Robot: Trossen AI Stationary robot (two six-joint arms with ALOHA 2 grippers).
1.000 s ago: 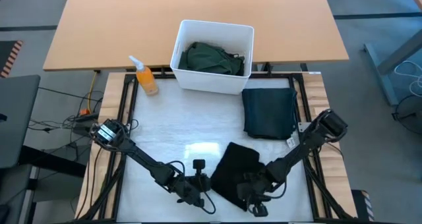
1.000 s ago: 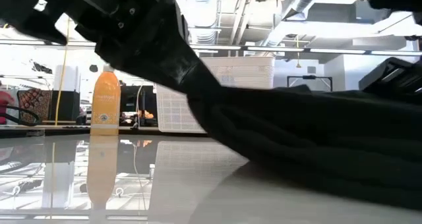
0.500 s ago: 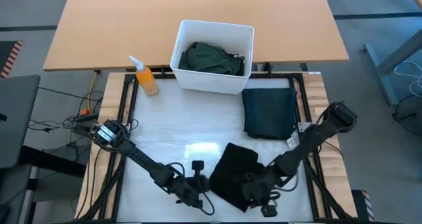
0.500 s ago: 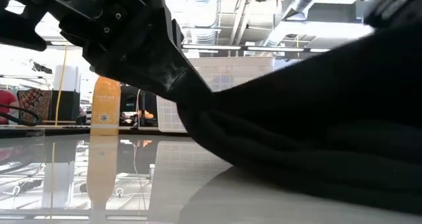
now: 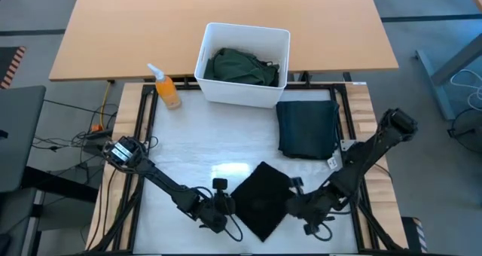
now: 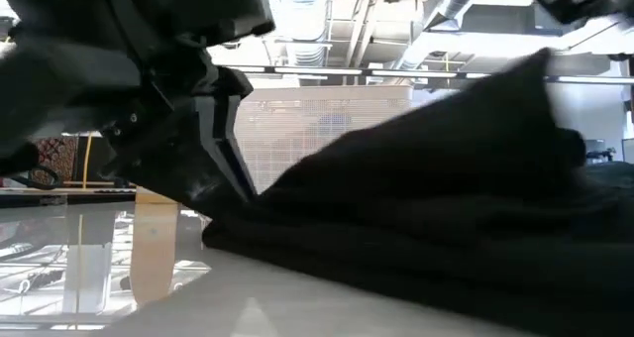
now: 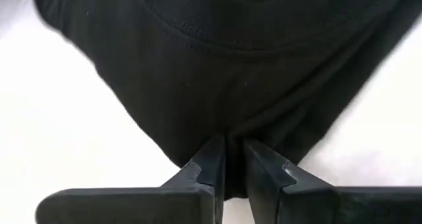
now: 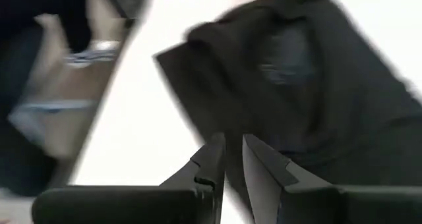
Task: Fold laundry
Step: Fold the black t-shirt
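Orange spray bottle (image 5: 166, 88) upright at the far left corner of the white worktop (image 5: 196, 143), beside a white bin (image 5: 242, 63) holding a green garment (image 5: 242, 66). Near the front edge, left end effector (image 5: 221, 208) low at the left edge of a folded black garment (image 5: 262, 201), fingers (image 7: 212, 161) narrow with a fold of cloth pinched between them. Right end effector (image 5: 295, 205) at the garment's right edge, narrowly parted, grip unclear. Folded dark garment (image 5: 307, 128) lying flat farther back on the right.
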